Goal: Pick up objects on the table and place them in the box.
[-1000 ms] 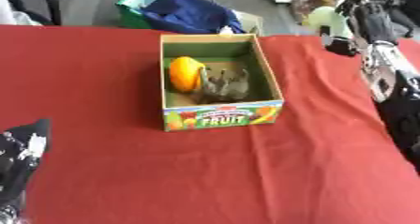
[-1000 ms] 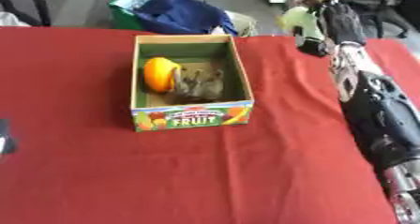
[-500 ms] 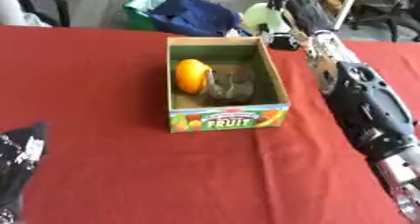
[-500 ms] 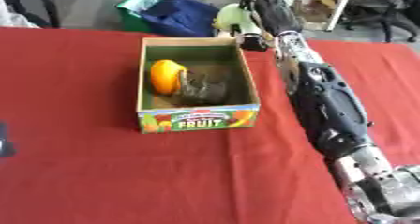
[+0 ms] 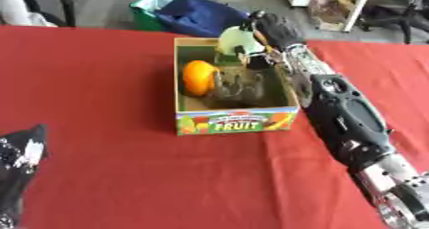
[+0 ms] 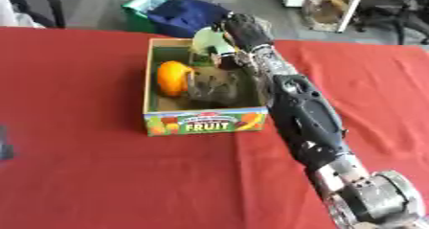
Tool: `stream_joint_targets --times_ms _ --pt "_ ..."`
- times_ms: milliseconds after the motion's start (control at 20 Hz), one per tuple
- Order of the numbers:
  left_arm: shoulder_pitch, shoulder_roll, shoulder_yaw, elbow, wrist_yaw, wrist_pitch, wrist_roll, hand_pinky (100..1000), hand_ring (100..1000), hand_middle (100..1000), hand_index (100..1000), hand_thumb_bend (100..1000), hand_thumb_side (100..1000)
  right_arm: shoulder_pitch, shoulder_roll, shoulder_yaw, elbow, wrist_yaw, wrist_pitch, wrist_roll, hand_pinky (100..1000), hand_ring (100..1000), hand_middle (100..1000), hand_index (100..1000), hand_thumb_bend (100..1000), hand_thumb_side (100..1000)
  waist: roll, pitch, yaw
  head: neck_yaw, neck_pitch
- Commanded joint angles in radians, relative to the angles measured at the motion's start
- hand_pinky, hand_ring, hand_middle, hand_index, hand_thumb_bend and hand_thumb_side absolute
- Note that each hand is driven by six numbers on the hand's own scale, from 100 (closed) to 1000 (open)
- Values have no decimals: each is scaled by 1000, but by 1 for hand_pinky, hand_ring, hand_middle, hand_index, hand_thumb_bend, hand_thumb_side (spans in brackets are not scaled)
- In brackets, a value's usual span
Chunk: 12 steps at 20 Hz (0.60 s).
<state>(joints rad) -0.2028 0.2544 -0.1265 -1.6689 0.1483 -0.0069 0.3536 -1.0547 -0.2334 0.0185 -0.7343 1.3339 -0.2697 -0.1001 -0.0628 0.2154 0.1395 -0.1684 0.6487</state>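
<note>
Closest to the camera, down in the lower left corner, the left robot hand point(image 5: 18, 161) is just parked at the edge of the view. Only a dark, speckled bit of it shows, so I can't tell how its fingers are set. It's touching nothing but sits over the red surface point(image 5: 100, 79), which fills pretty much the whole view.

Further in, about the middle of the surface, sits the box point(image 5: 234, 121), a cardboard one with "FRUIT" printed on the near wall along with some fruit pictures. Inside, against the left wall, there's an orange fruit point(image 5: 199, 77). Right beside it, more toward the middle of the box, is a dark grey-brown lumpy thing point(image 5: 241, 85) that I honestly can't identify.

The right arm point(image 5: 348, 113) comes in from the lower right and stretches diagonally along the right side of the box, all the way up to its far end. There the right robot hand point(image 5: 275, 29) has its fingers curled around a pale green object point(image 5: 237, 41), roundish, looks like a pear or something like it. That object is held up over the far right part of the box, above the rim, not down on the bottom.

Past the far edge of the surface, on the floor, there's a blue bag point(image 5: 201, 17) with a green container point(image 5: 151, 5) next to it on the left.
</note>
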Motion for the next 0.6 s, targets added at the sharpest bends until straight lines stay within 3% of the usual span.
stream_joint_targets --times_ms 50,150,350,600 --pt "-8 5 2 -20 3 -1 -2 591 546 482 605 530 457 -13 -10 2 4 22 -23 75 599 607 393 502 100 318 8 -19 -4 -1 -9" --pt "-6 5 2 -20 3 -1 -2 591 546 481 605 530 457 -9 -13 0 4 11 -45 130 634 658 587 691 100 357 9 -20 -8 0 -8" --pt "-5 5 2 -19 3 -2 -2 591 546 481 605 530 457 -4 -31 -2 -30 -50 -80 226 712 762 836 880 100 396 9 -22 -16 3 -6" --pt "-2 8 5 -19 2 -2 1 591 546 481 605 532 456 1 -71 2 -118 -174 -119 355 755 811 924 933 108 358 9 -23 -24 5 -3"
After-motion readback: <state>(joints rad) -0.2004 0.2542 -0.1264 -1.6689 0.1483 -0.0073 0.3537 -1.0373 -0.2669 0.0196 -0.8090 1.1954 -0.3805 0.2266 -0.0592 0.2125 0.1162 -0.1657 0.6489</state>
